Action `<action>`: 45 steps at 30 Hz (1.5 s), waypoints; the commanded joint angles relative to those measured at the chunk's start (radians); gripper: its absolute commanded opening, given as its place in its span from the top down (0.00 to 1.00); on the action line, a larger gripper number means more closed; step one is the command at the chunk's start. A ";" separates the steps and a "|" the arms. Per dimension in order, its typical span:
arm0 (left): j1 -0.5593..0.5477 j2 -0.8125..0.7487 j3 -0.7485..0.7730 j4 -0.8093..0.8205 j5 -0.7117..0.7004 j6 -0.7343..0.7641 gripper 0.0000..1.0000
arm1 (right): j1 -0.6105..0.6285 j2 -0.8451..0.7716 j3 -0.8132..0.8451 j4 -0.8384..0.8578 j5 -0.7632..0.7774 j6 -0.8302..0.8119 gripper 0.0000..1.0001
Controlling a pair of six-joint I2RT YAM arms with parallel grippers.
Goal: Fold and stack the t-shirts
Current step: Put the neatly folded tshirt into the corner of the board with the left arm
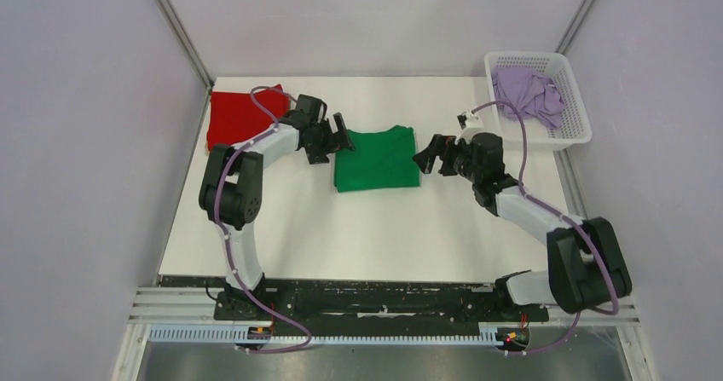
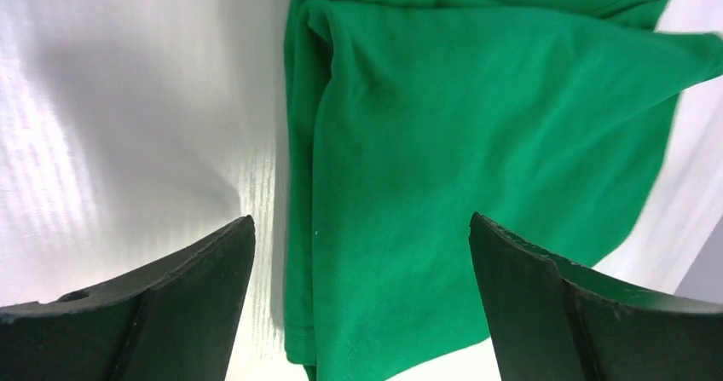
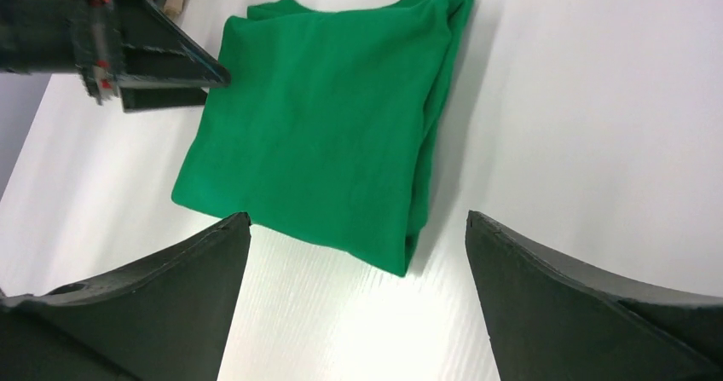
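Green t-shirt (image 1: 377, 159) lies between left hand (image 1: 338, 142) and right hand (image 1: 429, 153).

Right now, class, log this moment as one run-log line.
green t-shirt: folded, centre | left gripper: open, beside it | right gripper: open, beside it | red t-shirt: far left | lilac t-shirt: crumpled in basket

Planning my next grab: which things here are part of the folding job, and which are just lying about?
Job:
green shirt, folded, centre
red shirt, far left
lilac shirt, crumpled in the basket

Lying about:
the basket itself, far right
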 commanded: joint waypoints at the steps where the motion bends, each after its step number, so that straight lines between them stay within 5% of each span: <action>1: -0.042 0.066 0.055 -0.048 -0.032 0.045 0.02 | -0.007 -0.190 -0.064 -0.034 0.136 -0.041 0.02; 5: -0.070 0.090 0.058 -0.093 -0.103 0.047 0.12 | -0.013 -0.319 -0.102 -0.113 0.207 -0.058 0.02; 13: -0.164 0.204 0.182 -0.195 -0.228 0.056 0.53 | -0.016 -0.514 -0.180 -0.146 0.330 -0.068 0.02; 15: -0.189 0.251 0.270 -0.269 -0.314 0.059 0.65 | -0.016 -0.537 -0.190 -0.151 0.347 -0.072 0.02; 18: -0.235 0.317 0.407 -0.436 -0.568 0.061 0.98 | -0.018 -0.550 -0.193 -0.158 0.344 -0.087 0.02; 25: -0.266 0.287 0.500 -0.503 -0.863 0.171 0.98 | -0.018 -0.518 -0.190 -0.157 0.335 -0.106 0.02; 32: -0.233 0.246 0.521 -0.389 -1.158 0.474 0.98 | -0.018 -0.486 -0.183 -0.153 0.318 -0.120 0.02; 45: -0.101 0.134 0.521 -0.105 -1.251 0.893 0.98 | -0.019 -0.423 -0.158 -0.160 0.307 -0.122 0.02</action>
